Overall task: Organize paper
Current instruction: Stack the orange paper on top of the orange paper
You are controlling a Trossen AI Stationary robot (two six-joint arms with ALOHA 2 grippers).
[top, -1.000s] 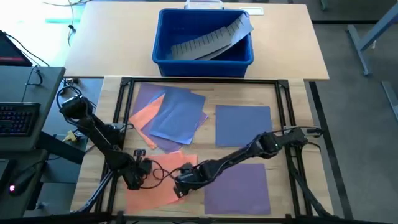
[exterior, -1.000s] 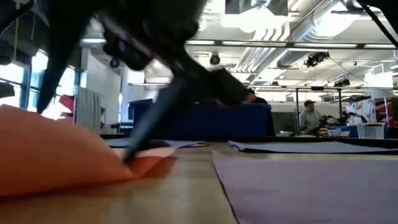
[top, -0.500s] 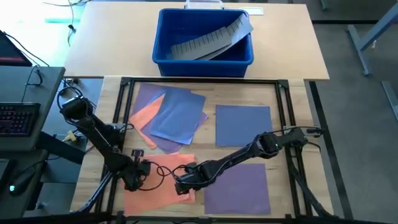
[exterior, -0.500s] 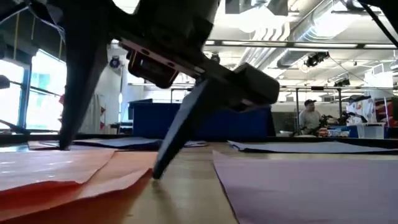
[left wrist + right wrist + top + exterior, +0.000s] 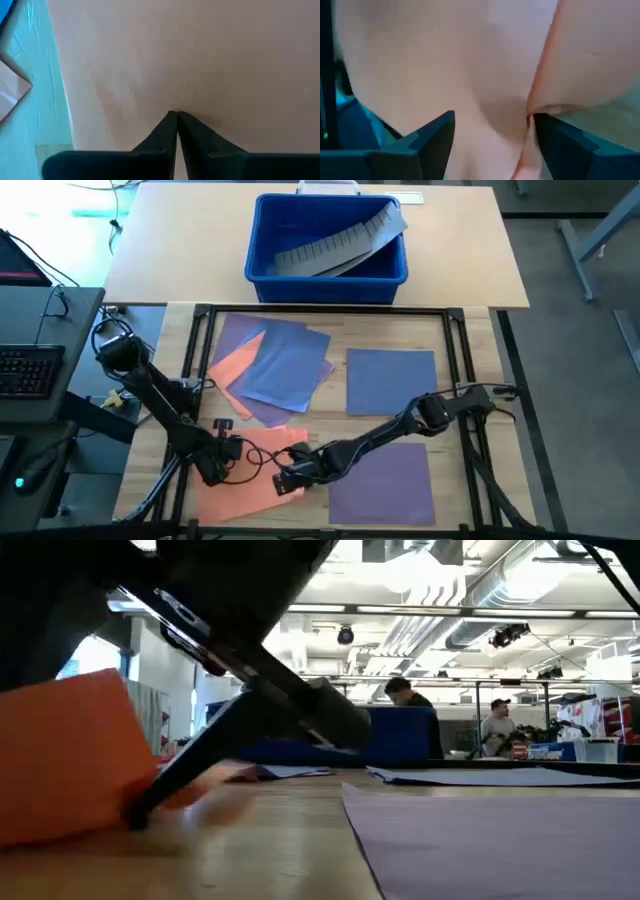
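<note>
An orange sheet of paper [image 5: 255, 470] lies at the table's near left, and its right part stands raised [image 5: 60, 755] in the low view. My left gripper [image 5: 215, 462] is over the sheet's left part, fingers shut [image 5: 175, 115]. My right gripper [image 5: 287, 480] is at the sheet's right edge, fingers open [image 5: 490, 125], with orange paper filling the gap between them. More paper lies flat: a blue, purple and orange pile [image 5: 270, 365], a blue sheet [image 5: 390, 380] and a purple sheet [image 5: 385, 480]. My left gripper has its shut fingertips [image 5: 172, 120] against the orange sheet's upper face [image 5: 200, 75], coming from above. I cannot tell whether any paper is caught between them. My right gripper slants down from the table's right. One fingertip [image 5: 135, 818] meets the orange sheet's right edge at the tabletop, and the paper rises beside it. A fold of the sheet [image 5: 530, 107] lies against one finger [image 5: 547, 130].
A blue bin [image 5: 270, 270] holding a grey ridged strip [image 5: 340, 245] stands on the far table. A black frame [image 5: 200, 330] borders the wooden work surface. People show in the room beyond the table [image 5: 495, 725].
My right gripper has gone a little toward the table's left and near edges along the orange sheet's right edge. That part of the sheet was humped, lay flat half a second ago, and now stands raised again. Its left part has stayed under my left gripper.
</note>
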